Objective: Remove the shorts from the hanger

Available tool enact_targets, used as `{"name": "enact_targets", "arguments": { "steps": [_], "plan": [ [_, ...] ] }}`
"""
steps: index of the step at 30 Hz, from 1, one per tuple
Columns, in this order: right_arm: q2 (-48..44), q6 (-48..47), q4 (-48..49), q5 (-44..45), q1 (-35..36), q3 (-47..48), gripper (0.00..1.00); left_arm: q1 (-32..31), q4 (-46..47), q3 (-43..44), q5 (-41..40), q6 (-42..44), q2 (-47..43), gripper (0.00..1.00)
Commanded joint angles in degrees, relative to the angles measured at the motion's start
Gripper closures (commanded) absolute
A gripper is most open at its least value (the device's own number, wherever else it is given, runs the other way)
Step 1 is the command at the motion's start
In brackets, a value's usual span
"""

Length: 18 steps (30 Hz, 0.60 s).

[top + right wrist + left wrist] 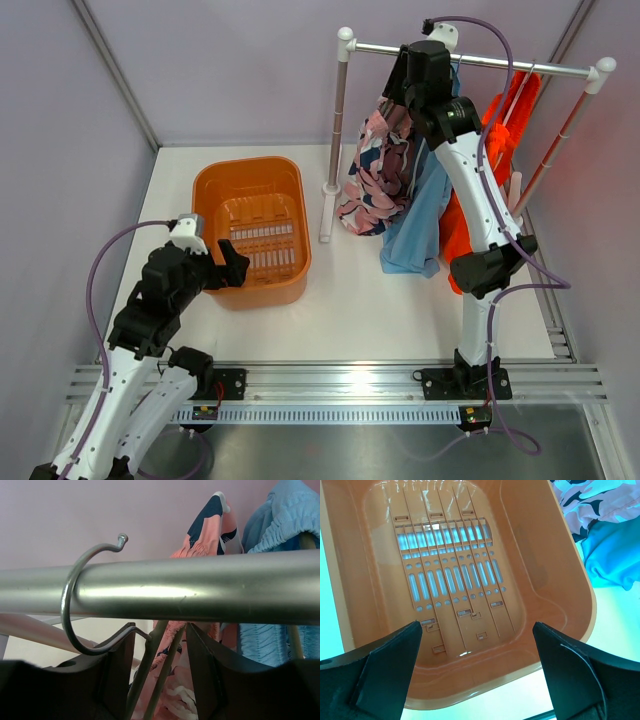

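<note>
- All three shorts hang from the metal rail (480, 60) of the rack at the far right of the table (350, 310). The pink shorts (375, 180) are on the left, the light blue shorts (415, 235) in the middle and the orange shorts (452, 235) on the right. None is off yet.
- The right arm reaches up to the rail above the pink shorts. The right claw (159, 645) sits just under the rail, with the thin wires of a hanger (141, 675) between its two fingers. I judge it is there because this neck is the one stiff part to take.
- This claw is half parted. Small gaps show beside the wires, so it does not look clenched on them.
- The hook (63, 605) of the hanger goes round the rail. I think the hanger must therefore be raised off the rail before the garment comes free.
- The left claw (476, 630) is fully released and holds nothing. It hovers above the orange basket (215, 190) at the near left, probably because removed shorts belong there.
- Risk: the thin wire may slip between the fingers.
</note>
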Motion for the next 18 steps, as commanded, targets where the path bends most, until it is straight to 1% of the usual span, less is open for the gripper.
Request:
{"name": "enact_targets", "arguments": {
  "steps": [1,7,11,13,16,18],
  "plan": [
    [-1.15,-1.21,1.55,2.54,0.94,0.72,0.50,-0.07,1.68,1.51,1.37,0.72,0.33,0.01],
    [-0.45,-1.82,0.85,2.81,1.03,0.81,0.58,-0.24,1.68,1.51,1.46,0.72,0.59,0.01],
    [-0.45,-2.09,1.03,2.81,1.12,-0.07,0.60,-0.33,1.68,1.51,1.37,0.72,0.59,0.01],
    [-0.28,-2.44,0.94,3.16,1.20,-0.07,0.65,-0.33,1.68,1.42,1.37,0.72,0.50,0.01],
    [-0.27,-2.70,0.85,3.77,1.38,-0.24,0.67,-0.33,1.68,1.51,1.37,0.72,0.59,0.01],
    [-0.19,-2.88,0.59,4.30,1.47,-0.33,0.73,-0.33,1.68,1.51,1.46,0.81,0.50,0.01]
  ]
}}
